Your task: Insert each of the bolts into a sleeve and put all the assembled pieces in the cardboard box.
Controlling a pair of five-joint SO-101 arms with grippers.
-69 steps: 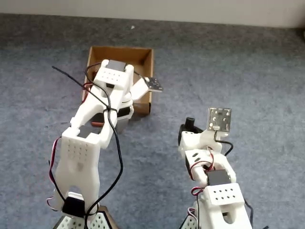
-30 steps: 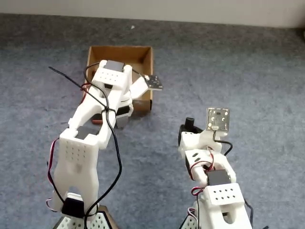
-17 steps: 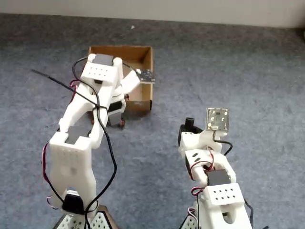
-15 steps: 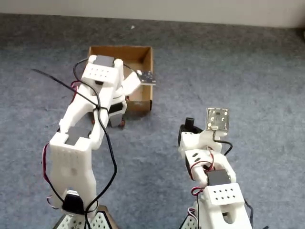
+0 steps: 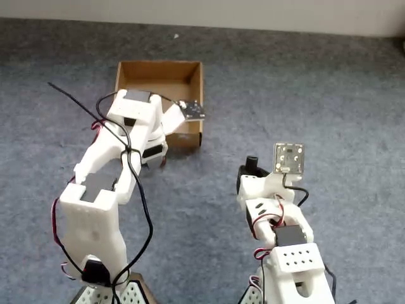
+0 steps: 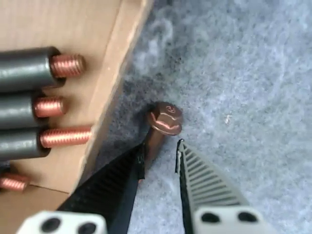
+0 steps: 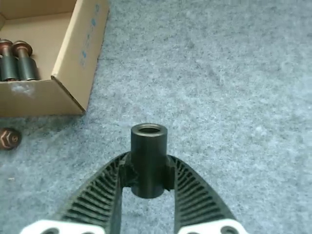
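Observation:
A copper bolt [image 6: 165, 119] lies on the carpet just outside the cardboard box's [image 6: 117, 83] front wall. My left gripper [image 6: 161, 148] is open narrowly around its shank: the black finger touches it and a small gap shows at the white finger. In the high view the left gripper [image 5: 158, 158] is at the box's [image 5: 201, 101] near corner, beside the bolt [image 5: 162, 163]. Several assembled pieces [image 6: 24, 70] lie inside the box. My right gripper [image 7: 147, 165] is shut on an upright black sleeve [image 7: 148, 156], to the right of the box [image 7: 83, 58]. The sleeve [image 5: 252, 161] stands at the right gripper [image 5: 253, 166].
Grey carpet covers the table. Open carpet lies between the two arms and to the right of the box. The left arm's black cable [image 5: 136, 190] loops over its links. The right wrist view has the bolt's head [image 7: 7, 139] low by the box front.
The left arm shifted a little by the box's front edge and turned slightly, with its gripper around the bolt on the carpet. The right arm and sleeve stayed still.

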